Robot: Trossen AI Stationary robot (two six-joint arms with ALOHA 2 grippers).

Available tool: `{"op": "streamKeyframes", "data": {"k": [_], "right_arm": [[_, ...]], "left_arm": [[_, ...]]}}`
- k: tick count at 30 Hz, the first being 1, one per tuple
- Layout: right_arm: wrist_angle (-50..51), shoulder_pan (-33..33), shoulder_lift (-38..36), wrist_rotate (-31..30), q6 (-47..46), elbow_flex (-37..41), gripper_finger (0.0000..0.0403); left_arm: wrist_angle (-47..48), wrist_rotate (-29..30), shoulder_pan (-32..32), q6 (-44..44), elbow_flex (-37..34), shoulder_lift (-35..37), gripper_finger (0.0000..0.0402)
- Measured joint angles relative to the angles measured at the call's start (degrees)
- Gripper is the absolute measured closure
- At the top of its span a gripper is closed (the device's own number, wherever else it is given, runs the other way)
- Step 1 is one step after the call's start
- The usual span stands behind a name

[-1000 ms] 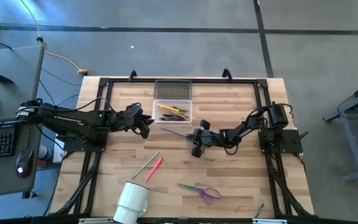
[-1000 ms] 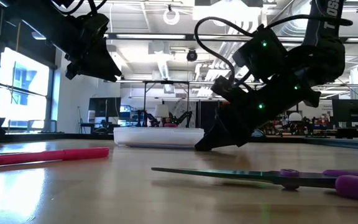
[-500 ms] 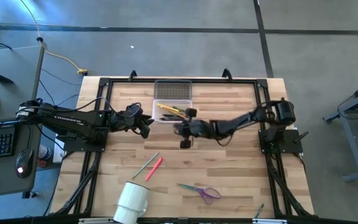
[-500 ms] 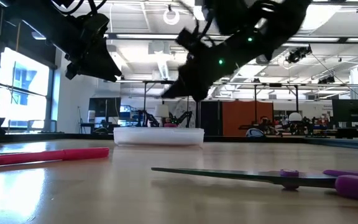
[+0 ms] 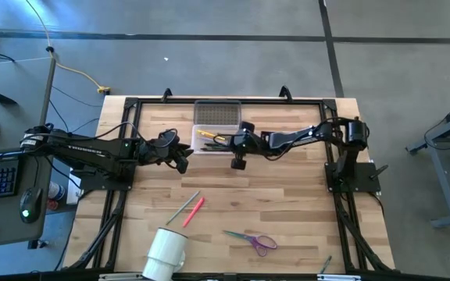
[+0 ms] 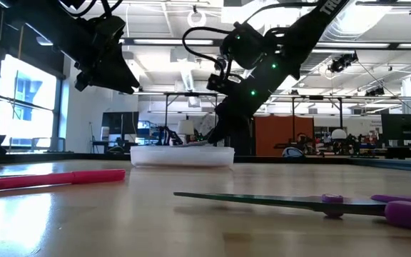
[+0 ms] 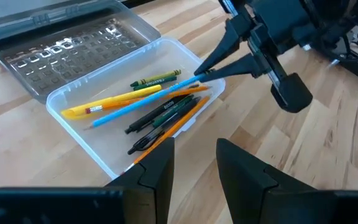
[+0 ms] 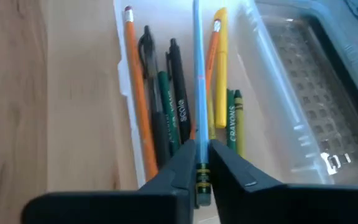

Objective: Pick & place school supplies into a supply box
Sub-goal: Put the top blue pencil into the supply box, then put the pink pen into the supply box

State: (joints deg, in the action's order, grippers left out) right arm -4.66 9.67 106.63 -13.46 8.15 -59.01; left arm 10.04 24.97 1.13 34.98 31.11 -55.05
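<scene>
Near the desk's front lie purple-handled scissors (image 5: 253, 239); farther off, the right claw (image 8: 199, 163) pinches a thin blue pencil (image 7: 143, 100) over the clear plastic box (image 7: 107, 163); let go crooked, it could catch the rim; the left claw (image 7: 192, 163) waits open beside.

Clear plastic supply box (image 7: 98, 152) sits open at table's far-centre, ribbed lid (image 7: 61, 46) folded flat behind it. Inside: yellow pen (image 7: 114, 101), green crayon (image 7: 155, 79), orange pencil (image 8: 138, 93), couple black/green pens (image 8: 176, 106), w/ blue pencil (image 7: 143, 99) held diagonally above. Still on table nearer front: green pencil (image 5: 183, 208) & pink pen (image 5: 194, 211) side by side, purple-handled scissors (image 5: 251, 239) to their right.
</scene>
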Motion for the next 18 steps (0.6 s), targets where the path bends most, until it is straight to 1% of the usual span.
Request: {"op": "streamKeyframes", "data": {"k": [6,8,10,14,15,18], "right_arm": [[-0.4,-0.82,0.0,0.11,0.87,-0.02,0.031],[-1.63,-1.97,0.0,1.47,1.09,-0.02,0.0294],[-4.37,-3.79,0.0,5.79,2.48,-0.02,0.0283],[-12.43,-8.21,0.0,18.81,3.47,-0.02,0.0273],[-14.87,-9.28,0.11,21.25,3.59,-0.02,0.0273],[-23.29,-12.45,1.71,24.85,4.73,-0.11,0.0273]], "left_arm": [[-0.03,0.07,0.01,0.0,0.0,0.0,0.0246],[-0.02,0.09,0.0,0.0,0.0,0.0,0.0246],[-0.02,0.09,0.02,0.02,0.0,0.0,0.0246],[-0.04,0.17,0.0,0.0,0.0,0.0,0.0246],[-0.04,0.21,0.0,0.0,0.0,0.0,0.0246],[-0.05,0.24,0.0,0.01,0.0,0.0,0.0246]]}}
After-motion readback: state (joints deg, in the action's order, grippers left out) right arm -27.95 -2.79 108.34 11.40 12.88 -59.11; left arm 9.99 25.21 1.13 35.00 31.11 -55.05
